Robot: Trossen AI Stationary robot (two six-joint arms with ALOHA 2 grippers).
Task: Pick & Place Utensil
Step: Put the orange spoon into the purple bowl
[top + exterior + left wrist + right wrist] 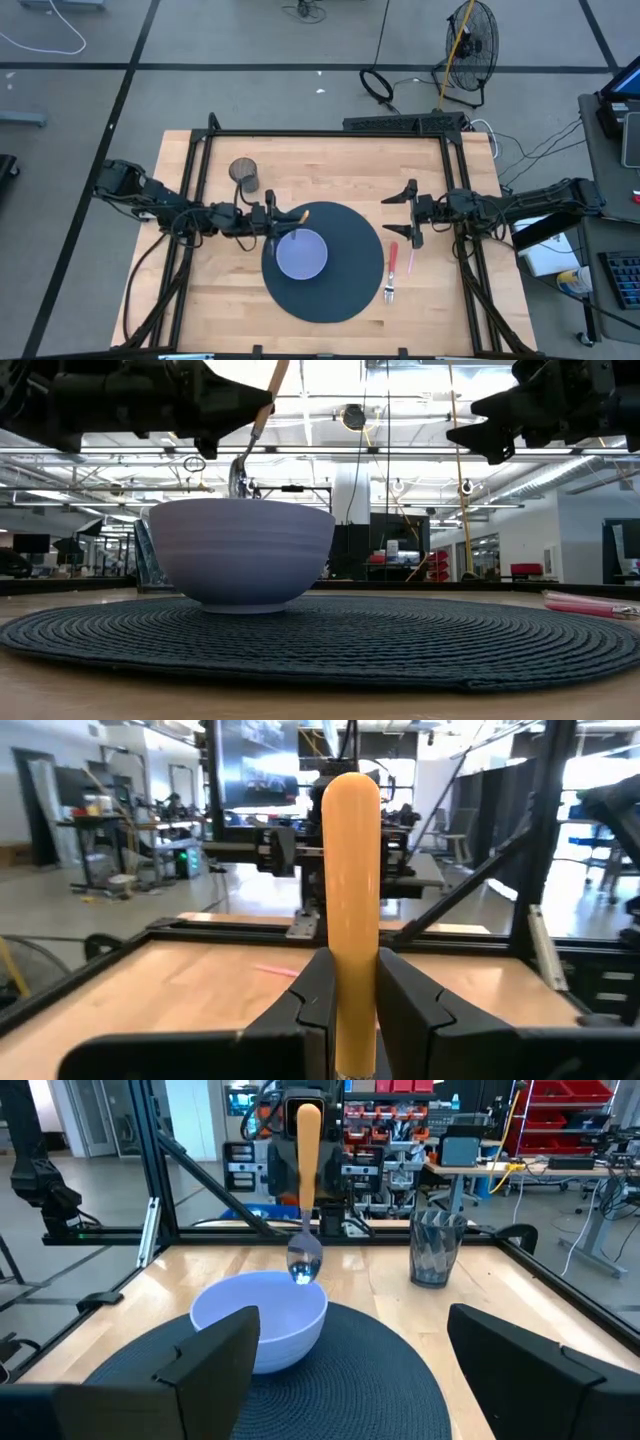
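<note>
A spoon [304,1210] with an orange handle hangs in my left gripper [275,222], its metal bowl end [238,478] just above the rim of a lavender bowl [300,253]. The lavender bowl [242,550] stands on its foot on a dark round woven mat [345,260]. My left gripper [350,1005] is shut on the spoon's handle. My right gripper [404,215] hovers open over the mat's right edge, facing the bowl, and touches nothing; in its wrist view the fingers [205,1370] stand wide apart. My left gripper pinches the spoon's orange handle [350,950] between its two fingers [305,1005], coming level from the table's left, fingers across the handle. The handle's free end [350,795] sticks up past the fingers. The spoon is lifted clear and hangs slightly tilted, bowl end down.
A dark see-through cup [243,173] stands on the table beyond the left gripper. A red-handled fork [391,268] and a pink utensil [410,258] lie by the mat's right edge, near the right gripper. Black frame rails [330,133] border the wooden table.
</note>
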